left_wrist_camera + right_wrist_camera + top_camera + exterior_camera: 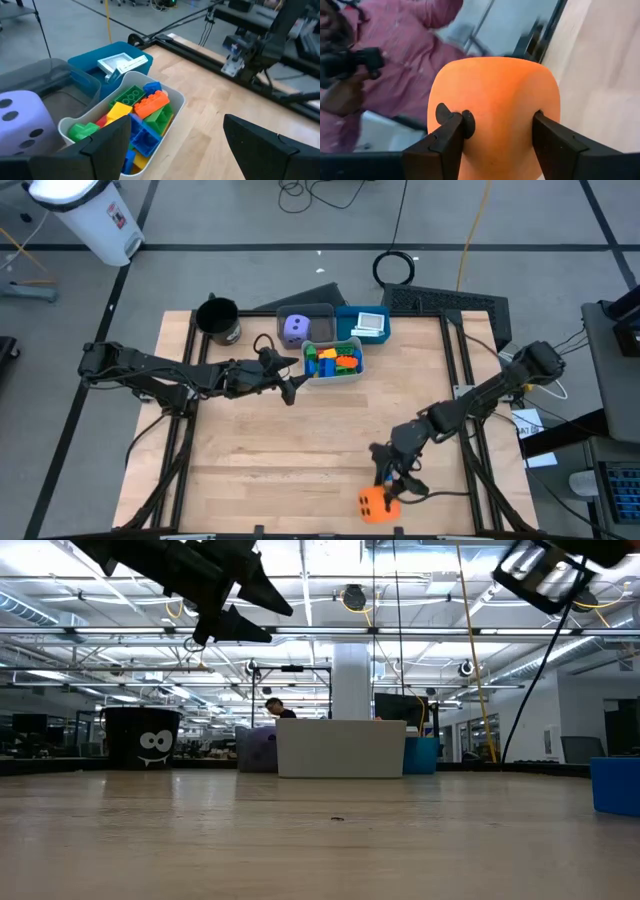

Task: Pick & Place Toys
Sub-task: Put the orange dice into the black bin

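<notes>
Light wooden desk (300, 450) w/ black frame holds everything. Left end effector (292, 376) hangs above desk beside white plastic bin (335, 373), fingers spread, nothing in them. Bin is full of red, orange, yellow, green & blue plastic building blocks (137, 117). Next to it: grey bin (305, 313) w/ purple die (294, 330); blue bin (352, 315) w/ white green-printed cards (371, 324). Right end effector (500, 132) at desk's near edge, fingers pressed on both sides of orange die (495, 110). Black cup (219, 319) at far left corner.
</notes>
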`<state>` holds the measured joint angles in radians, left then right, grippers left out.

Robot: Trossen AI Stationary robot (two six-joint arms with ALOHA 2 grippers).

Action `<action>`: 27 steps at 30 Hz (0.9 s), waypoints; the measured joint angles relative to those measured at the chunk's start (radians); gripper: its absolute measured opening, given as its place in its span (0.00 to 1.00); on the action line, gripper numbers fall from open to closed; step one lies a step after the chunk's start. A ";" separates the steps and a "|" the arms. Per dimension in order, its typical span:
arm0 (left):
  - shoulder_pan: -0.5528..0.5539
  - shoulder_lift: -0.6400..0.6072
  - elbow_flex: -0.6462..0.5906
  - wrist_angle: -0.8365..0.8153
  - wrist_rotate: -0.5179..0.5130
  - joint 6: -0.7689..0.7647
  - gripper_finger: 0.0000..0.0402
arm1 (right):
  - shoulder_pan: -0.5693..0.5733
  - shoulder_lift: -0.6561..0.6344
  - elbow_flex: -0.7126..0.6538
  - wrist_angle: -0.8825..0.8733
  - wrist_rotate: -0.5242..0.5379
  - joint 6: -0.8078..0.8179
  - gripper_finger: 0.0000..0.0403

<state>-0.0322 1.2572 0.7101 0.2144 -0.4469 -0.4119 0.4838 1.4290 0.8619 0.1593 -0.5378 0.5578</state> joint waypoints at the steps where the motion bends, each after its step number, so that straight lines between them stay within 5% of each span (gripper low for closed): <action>1: 0.000 0.000 0.000 0.006 0.000 -0.017 0.81 | -0.007 -0.025 0.000 -0.013 0.027 -0.028 0.48; 9: 0.000 0.001 0.000 0.029 0.005 -0.106 0.81 | -0.079 -0.180 0.002 -0.164 0.460 -0.337 0.47; 17: -0.003 0.067 0.000 0.217 0.178 -0.039 0.81 | -0.157 -0.194 0.002 -0.142 0.859 -0.566 0.47; 27: -0.004 0.154 0.000 0.399 0.238 -0.007 0.81 | -0.224 -0.271 0.002 -0.158 0.942 -0.603 0.46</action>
<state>-0.0358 1.4108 0.7104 0.6132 -0.2088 -0.4187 0.2595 1.1581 0.8635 0.0010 0.4041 -0.0452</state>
